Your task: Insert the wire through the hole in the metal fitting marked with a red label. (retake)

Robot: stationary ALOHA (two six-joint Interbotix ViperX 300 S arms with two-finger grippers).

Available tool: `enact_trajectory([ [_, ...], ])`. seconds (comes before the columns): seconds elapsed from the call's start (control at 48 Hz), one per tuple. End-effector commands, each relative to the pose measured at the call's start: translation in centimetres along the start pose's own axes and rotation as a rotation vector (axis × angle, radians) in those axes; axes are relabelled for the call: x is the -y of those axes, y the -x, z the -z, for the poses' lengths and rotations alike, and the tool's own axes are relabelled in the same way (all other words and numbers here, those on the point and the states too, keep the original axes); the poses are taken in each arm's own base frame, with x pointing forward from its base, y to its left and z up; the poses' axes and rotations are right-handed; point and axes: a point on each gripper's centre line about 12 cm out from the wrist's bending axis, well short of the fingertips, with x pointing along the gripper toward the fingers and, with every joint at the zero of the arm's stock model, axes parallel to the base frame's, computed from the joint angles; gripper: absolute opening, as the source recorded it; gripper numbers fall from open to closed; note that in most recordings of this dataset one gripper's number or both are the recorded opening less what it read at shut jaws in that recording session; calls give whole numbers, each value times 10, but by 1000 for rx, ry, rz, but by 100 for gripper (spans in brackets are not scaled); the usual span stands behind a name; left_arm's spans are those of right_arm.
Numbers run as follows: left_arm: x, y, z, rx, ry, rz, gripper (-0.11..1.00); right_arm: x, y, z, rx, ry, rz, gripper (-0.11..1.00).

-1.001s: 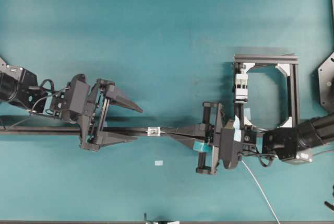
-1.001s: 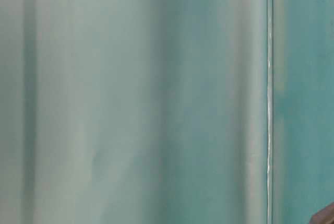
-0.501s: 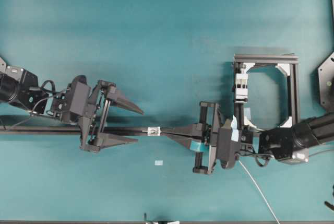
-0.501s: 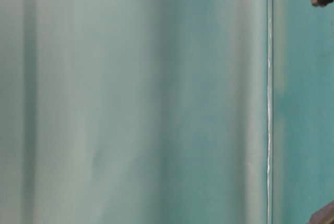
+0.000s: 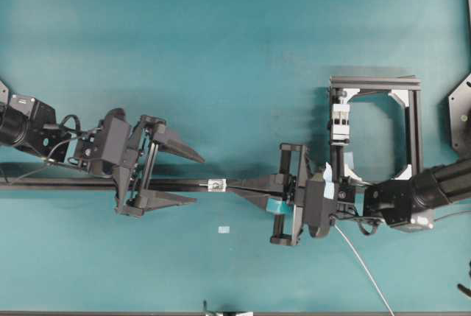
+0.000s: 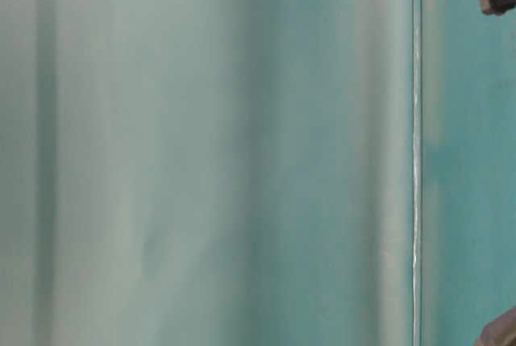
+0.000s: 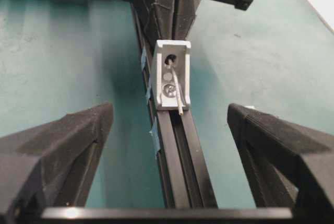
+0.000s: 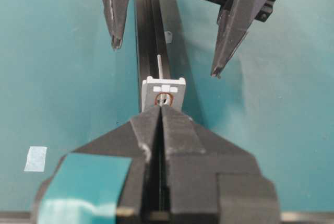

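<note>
Overhead view, L to R: left gripper [image 5: 190, 178] sits over the black rail [image 5: 66, 183], jaws spread wide, nothing in them, one finger either side of the rail. Vs a sec ago it has crept slightly rightward, toward the metal fitting [image 5: 215, 184]. The fitting stands on the rail between the two grippers, just beyond the left fingertips. Right gripper [image 5: 237, 185] has moved slightly left too, its closed tips now right at the fitting; fingers pinched shut on the wire [image 5: 360, 257], which trails off behind the wrist toward the lower right.

Left wrist view: wire end [image 7: 177, 91] pokes out of the fitting's upper hole [image 7: 171, 58] on the near side, hanging down across the face of the bracket [image 7: 172, 72]. So threading looks basically done, in my judgement; what's left is prob. for the left gripper to catch the free end and pull it through. Left fingers [image 7: 68, 140] flank the rail, about level with the wire tip.

Right wrist view: closed fingertips [image 8: 160, 110] butt up to the red-ringed hole [image 8: 164, 98], and a short length of wire [image 8: 159, 65] shows beyond the fitting.

Pose: both arms reach in low along the rail, grippers facing each other tip to tip. Pale-blue tag [image 5: 224, 230] lies on the mat, apart from both. Table-level view shows only blur.
</note>
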Motion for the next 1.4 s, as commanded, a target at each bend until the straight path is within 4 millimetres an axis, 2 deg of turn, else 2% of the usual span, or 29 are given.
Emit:
enact_trajectory([
  [0.0,3,-4,-10,25,-1,8,58,0,-3,-8,21,-12,5,2],
  [0.146,3,-6,-12,24,1,8,57,0,-3,-8,22,-13,5,2],
  [0.229,4,-7,-13,30,1,9,52,0,-3,-8,21,-12,5,2],
  [0.438,3,-7,-13,25,3,6,7,1,-2,-7,19,-12,5,2],
  [0.521,3,-8,-12,15,3,5,-4,1,-2,-7,18,-12,5,2],
  [0.584,3,-8,-11,9,3,4,-9,1,-2,-7,19,-12,5,2],
  [1.376,3,-9,-13,12,3,5,-10,2,-1,-8,9,-10,4,2],
])
